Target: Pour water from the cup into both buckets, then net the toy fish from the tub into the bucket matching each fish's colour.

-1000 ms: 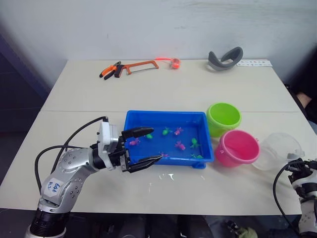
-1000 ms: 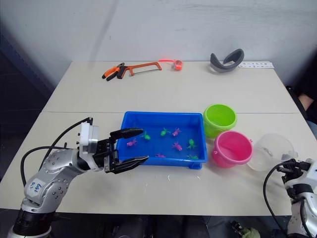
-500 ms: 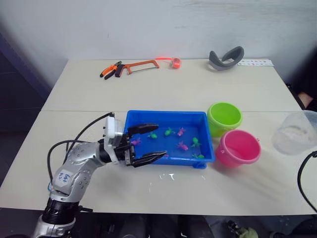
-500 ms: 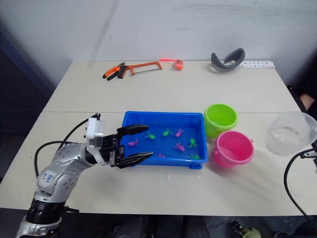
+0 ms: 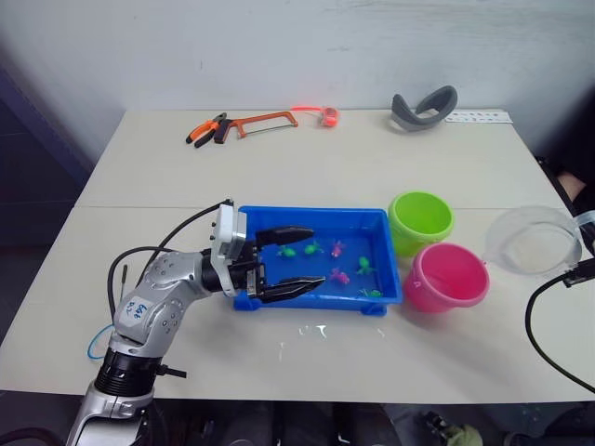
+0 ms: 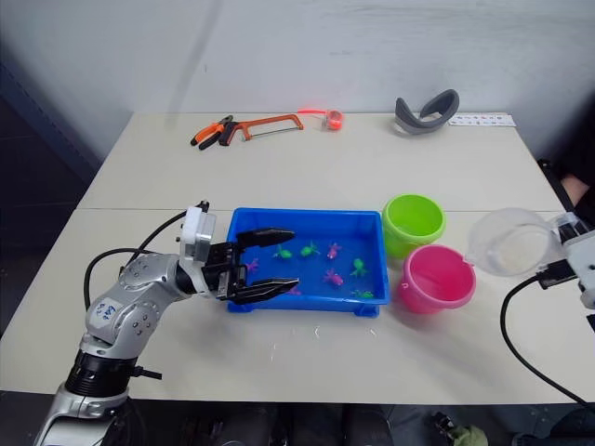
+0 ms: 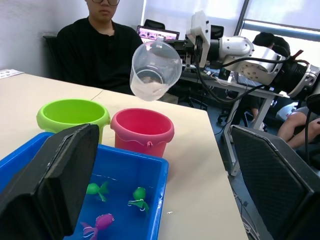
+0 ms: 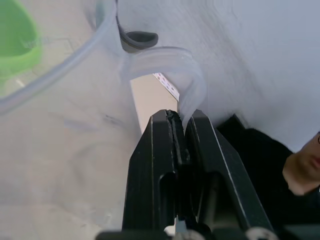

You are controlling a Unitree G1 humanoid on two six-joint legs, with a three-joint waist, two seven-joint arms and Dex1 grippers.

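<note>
— Where is the cup (image 6: 509,242)?
— My right gripper (image 8: 181,131) has its jaws pinched tight on the cup's handle. The cup is up in the air, tipped, near the pink bucket (image 5: 446,277).
— And your other one?
— My left gripper (image 5: 284,262) has jaws wide open over the blue tub (image 5: 321,221), above the little fish (image 5: 338,276).

Clear cup (image 6: 509,242) tilted above pink bucket (image 6: 436,278)
</note>
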